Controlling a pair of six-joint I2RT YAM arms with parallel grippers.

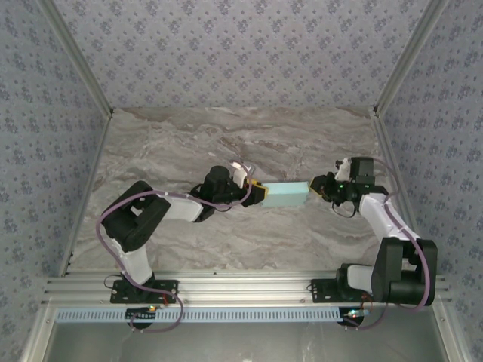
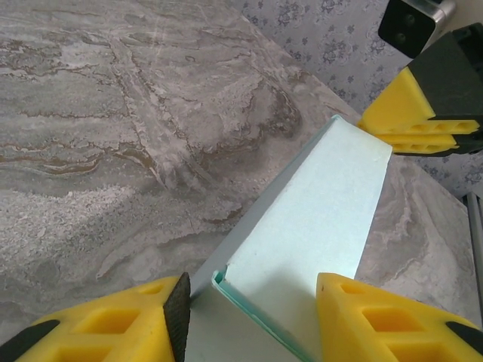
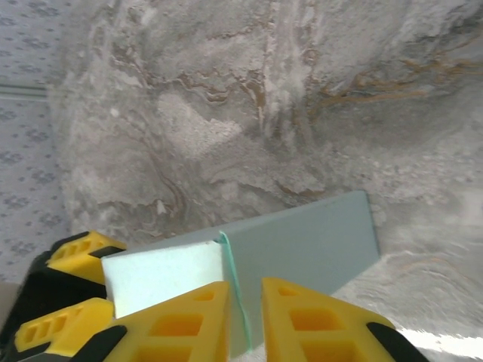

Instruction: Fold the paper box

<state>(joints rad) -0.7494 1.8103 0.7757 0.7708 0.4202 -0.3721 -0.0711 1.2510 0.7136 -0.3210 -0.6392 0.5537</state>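
The paper box (image 1: pixel 285 194) is mid-table, with the left gripper (image 1: pixel 258 194) spread wide and clamped across its 9 o'clock end. The right gripper (image 1: pixel 314 188) is nearly closed, but opening, with nothing pinched, at 3 o'clock. Harder squeezing would likely crush the card.

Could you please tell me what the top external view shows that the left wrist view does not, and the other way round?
Top external: the left arm and right arm whole, down to their bases on the aluminium rail. Left wrist: close up, the open seam at the near end of the paper box. Shared: the box itself, the left gripper clasping one end, the right gripper at the other, and the marble table.
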